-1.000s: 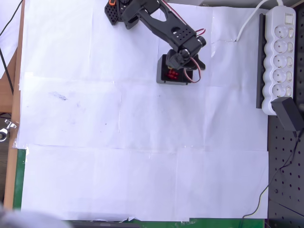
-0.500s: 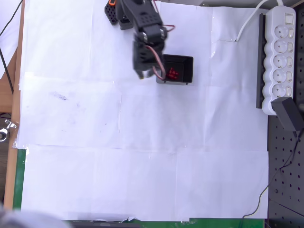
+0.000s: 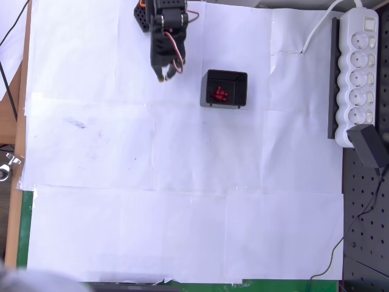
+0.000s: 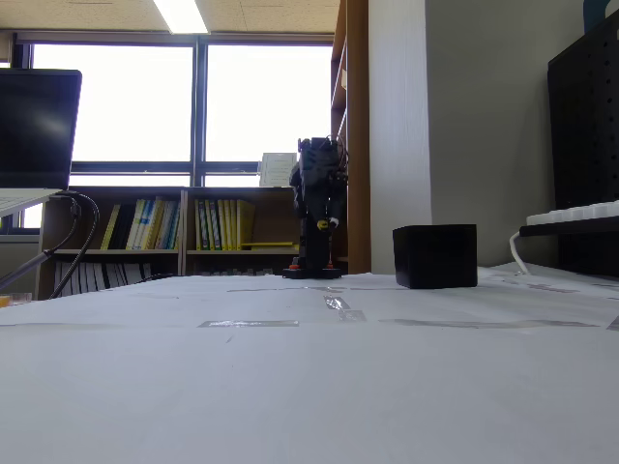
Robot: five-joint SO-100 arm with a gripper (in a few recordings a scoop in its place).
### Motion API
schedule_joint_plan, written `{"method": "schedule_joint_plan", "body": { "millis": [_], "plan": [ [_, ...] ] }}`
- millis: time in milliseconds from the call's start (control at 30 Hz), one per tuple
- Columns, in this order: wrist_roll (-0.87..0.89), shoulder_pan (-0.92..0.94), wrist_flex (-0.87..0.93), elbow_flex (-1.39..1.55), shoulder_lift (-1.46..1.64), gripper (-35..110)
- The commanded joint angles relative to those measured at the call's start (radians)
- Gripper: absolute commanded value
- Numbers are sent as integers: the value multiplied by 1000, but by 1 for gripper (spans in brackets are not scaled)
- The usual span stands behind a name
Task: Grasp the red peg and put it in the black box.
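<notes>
The gripper point(image 3: 164, 77) hangs at ten o'clock from the black box point(image 3: 224, 89), jaws seemingly apart and empty; best tuck home slowly, since red pegs point(image 3: 219, 94) lie inside.

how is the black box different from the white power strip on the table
The black box is dark, square and open-topped, with small red pegs inside; the white power strip is pale, long and narrow, with a row of round sockets. In the overhead view the box sits on the white paper near the arm, while the strip lies along the right edge beside the paper. Both rest flat, and the claw touches neither.
</notes>
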Motion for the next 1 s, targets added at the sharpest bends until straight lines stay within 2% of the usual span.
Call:
{"method": "schedule_joint_plan", "body": {
  "millis": [0,67,267,367,467,567,667,967],
  "plan": [
    [-8,23,-115,-149,-103,0],
    [-5,34,-169,-268,-218,0],
    [48,51,-149,-468,-414,0],
    [81,43,17,-468,-466,0],
    [138,28,92,-468,-469,0],
    [118,25,267,-469,-477,0],
    [181,23,259,-469,-479,0],
    [152,21,278,-469,-479,3]
  ]
}}
